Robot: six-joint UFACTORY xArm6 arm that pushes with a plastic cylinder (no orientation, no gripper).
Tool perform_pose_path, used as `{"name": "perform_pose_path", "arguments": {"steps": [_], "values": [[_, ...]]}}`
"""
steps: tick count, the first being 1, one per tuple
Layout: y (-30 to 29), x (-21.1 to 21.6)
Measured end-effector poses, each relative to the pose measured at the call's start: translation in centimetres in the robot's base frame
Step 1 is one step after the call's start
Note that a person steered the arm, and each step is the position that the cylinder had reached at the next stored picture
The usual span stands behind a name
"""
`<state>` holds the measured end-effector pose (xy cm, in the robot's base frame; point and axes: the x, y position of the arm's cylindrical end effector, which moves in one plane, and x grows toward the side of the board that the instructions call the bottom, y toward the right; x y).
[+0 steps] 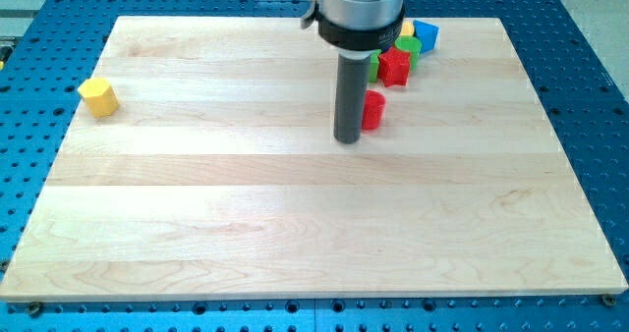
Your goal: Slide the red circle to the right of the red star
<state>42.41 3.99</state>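
Wooden board [295,224], my tip [348,139] touching red circle [373,110], below red star [396,66].

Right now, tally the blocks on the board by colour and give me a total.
Red: 2, the red circle and the red star.
Yellow: 2, the yellow hexagon and a yellow block.
Green: 2, the green blocks.
Blue: 1, the blue block.
Total: 7 showing. My tip stands just left of the red circle; the rod may hide more.
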Motion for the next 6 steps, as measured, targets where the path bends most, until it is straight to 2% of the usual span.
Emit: {"name": "perform_pose_path", "arguments": {"steps": [1, 2, 3, 5, 6], "values": [[-7.1, 0.0], [1.7, -0.2], [7.4, -2.7], [10.4, -4.0], [11.9, -3.1]]}}
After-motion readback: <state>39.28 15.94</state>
